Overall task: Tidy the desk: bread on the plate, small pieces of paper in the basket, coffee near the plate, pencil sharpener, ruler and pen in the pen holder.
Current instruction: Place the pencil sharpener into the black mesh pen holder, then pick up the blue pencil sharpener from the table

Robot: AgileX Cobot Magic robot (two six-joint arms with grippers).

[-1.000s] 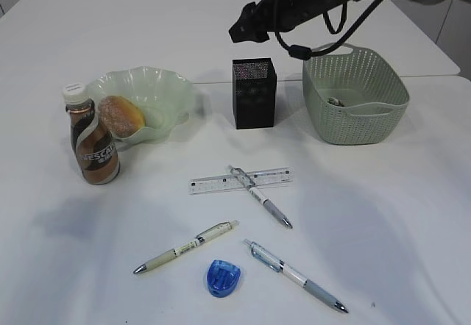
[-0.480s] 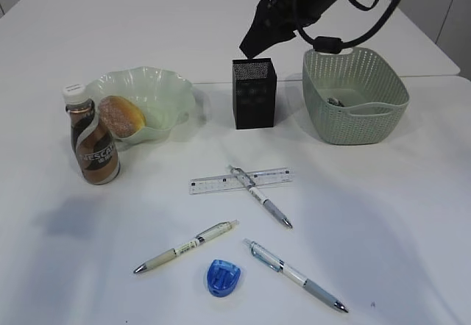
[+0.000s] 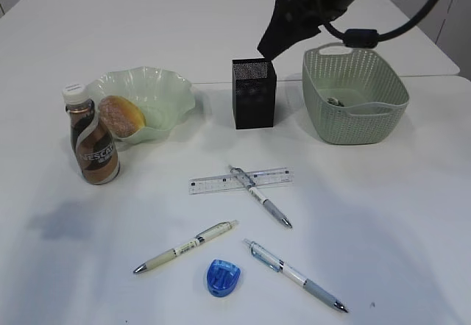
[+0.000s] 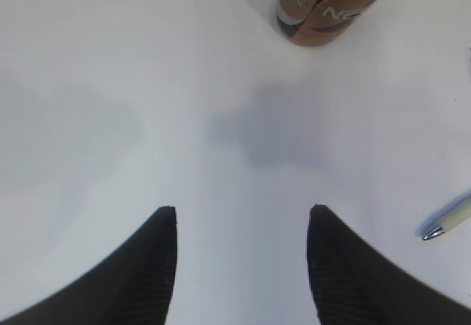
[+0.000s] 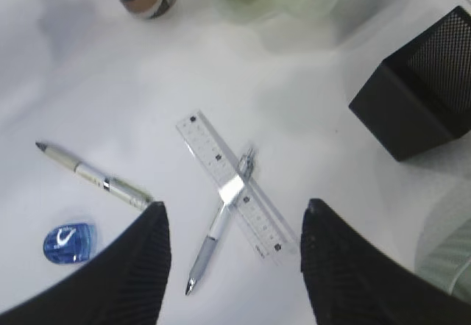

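Rightward and up went the right arm over the last second, from above the holder toward the basket's near-left corner, while everything on the desk stayed put. The right gripper (image 5: pixel 232 255) hung high with its jaws parted and nothing between them; in the exterior view only the dark arm showed, above the holder (image 3: pixel 255 93). The left gripper (image 4: pixel 241 255) also stood open and empty, well above bare desk (image 3: pixel 383 215), with the coffee (image 4: pixel 331 5) ahead of it and a pen tip at its right edge.

Below the right gripper lay the ruler (image 5: pixel 235 189), flat on the desk, with one pen (image 5: pixel 221 226) lying across it. Two more pens and the blue sharpener (image 3: pixel 222 277) lay nearer the front edge. The bread (image 3: pixel 121 115) sat in the plate (image 3: pixel 173 90), the coffee stood just beside the plate, and the basket (image 3: pixel 357 130) held some small scraps.

The ruler looked thin, stiff, light and slick, and lying flat it offered little edge to pinch; the crossing pen probably had to go first. That pen seemed easiest taken across its barrel near the middle, clear of the ruler. The ruler might then be pinched across its narrow width, though its long edges sat close against the desk. The sharpener was small and rounded, likely to slip unless gripped across its flat sides.
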